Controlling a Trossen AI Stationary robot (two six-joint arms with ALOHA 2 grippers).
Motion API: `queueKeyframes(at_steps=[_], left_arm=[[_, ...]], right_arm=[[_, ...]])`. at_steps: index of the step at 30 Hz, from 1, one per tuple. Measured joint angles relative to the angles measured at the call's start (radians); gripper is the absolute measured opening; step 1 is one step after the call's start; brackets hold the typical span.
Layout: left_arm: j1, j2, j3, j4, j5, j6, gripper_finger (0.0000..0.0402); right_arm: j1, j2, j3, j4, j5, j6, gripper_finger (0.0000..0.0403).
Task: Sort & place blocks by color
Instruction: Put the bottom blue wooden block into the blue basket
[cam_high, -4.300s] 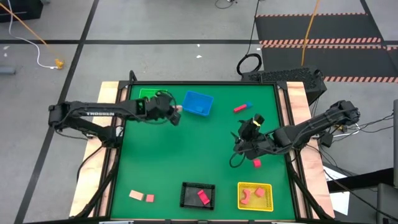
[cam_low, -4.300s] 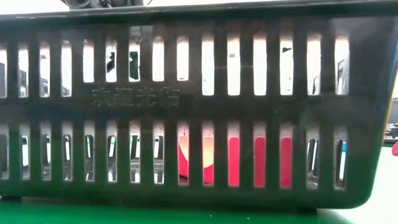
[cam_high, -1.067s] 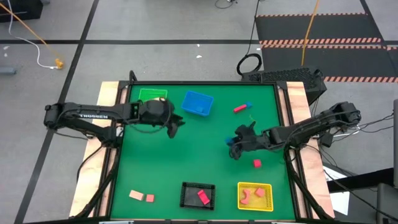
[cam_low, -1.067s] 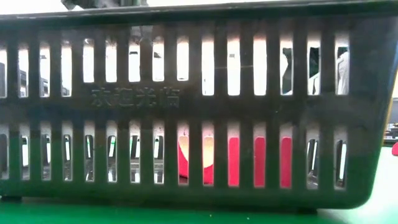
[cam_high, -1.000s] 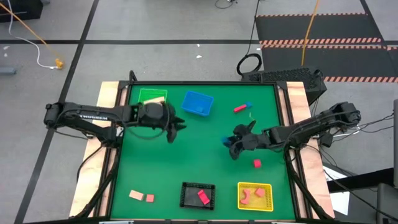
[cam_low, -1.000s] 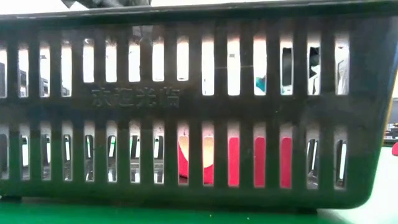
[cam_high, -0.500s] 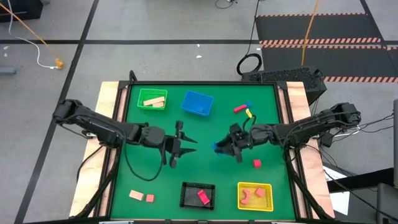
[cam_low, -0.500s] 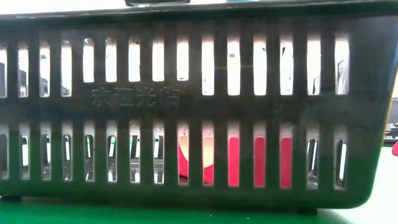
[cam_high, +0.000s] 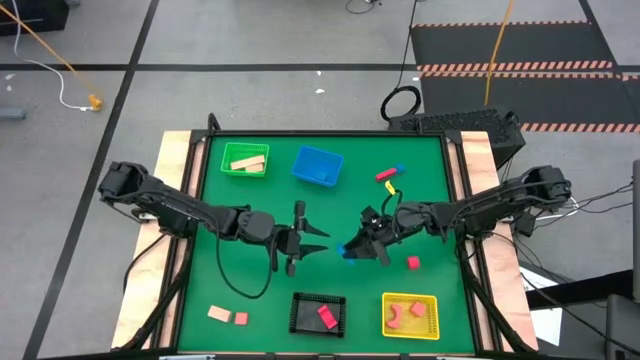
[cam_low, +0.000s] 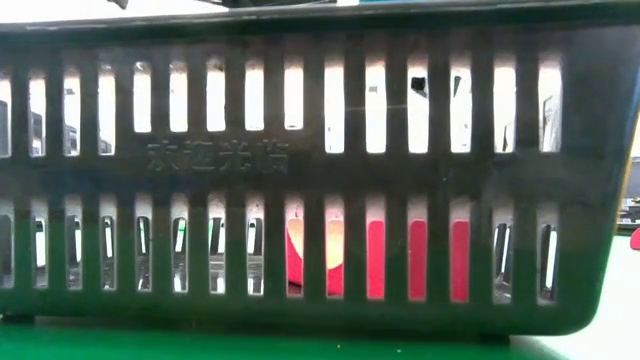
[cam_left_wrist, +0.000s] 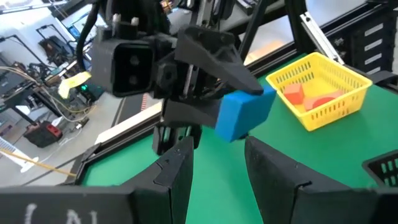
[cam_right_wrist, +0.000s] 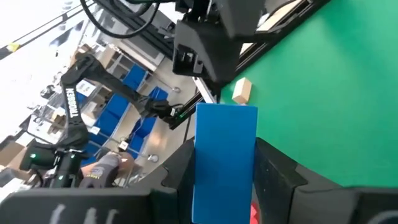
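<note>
- Clearly a handover looks to be in hand at mid-counter (cam_high: 420, 160): the left gripper (cam_high: 305, 238) faces the right one with its fingers (cam_left_wrist: 273, 171) parted and nothing between them, so I judge it is about to receive.
- Between the two arms sits the blue block (cam_high: 346, 249), clamped in the right gripper (cam_high: 352, 247); in the right wrist view the block (cam_right_wrist: 225, 158) stands out well beyond the fingers, held only along its lower part.
- One risk: if the right gripper lets go before the left has closed, the block drops to the counter and may roll clear of both arms.
- Another: the left fingers straddle a gap just below the block (cam_left_wrist: 242, 113) in the left wrist view, and any misalignment could push a fingertip into the block's face and knock it askew.
- Further right, a pink block (cam_high: 413, 262) lies loose near the right arm; a low sweep could shove it.
- At the far edge the blue basket (cam_high: 318, 166) is well apart from the handover, so the block has a long carry, and a shallow grip could slip on the way.
</note>
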Motion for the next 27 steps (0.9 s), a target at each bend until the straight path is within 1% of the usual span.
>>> queueKeyframes(at_steps=[3,6,8,16,20,22,27], left_arm=[[-0.016,0.002,0.0,0.002,0.002,-0.008,0.0147],[-0.03,0.002,0.0,0.004,0.059,-0.008,0.0147],[-0.039,0.002,0.0,0.005,0.075,-0.008,0.0147],[-0.045,0.001,0.001,0.047,0.071,-0.007,0.0147],[-0.05,0.001,0.001,0.029,0.106,-0.034,0.0147],[-0.051,0.001,0.001,0.018,0.125,-0.045,0.0147],[-0.05,0.008,0.001,0.016,0.123,-0.055,0.0148]], right_arm=[[-0.001,0.02,0.0,0.016,0.0,0.003,0.0109],[-0.006,0.046,0.001,0.038,-0.018,0.013,0.0109],[-0.01,0.065,0.003,0.079,-0.025,0.014,0.0109],[-0.013,0.158,0.102,0.1,-0.136,0.008,0.0109],[-0.02,0.193,0.145,0.097,-0.177,0.0,0.0109],[-0.024,0.194,0.154,0.092,-0.179,-0.006,0.0109],[-0.03,0.194,0.17,0.084,-0.182,-0.019,0.0109]])
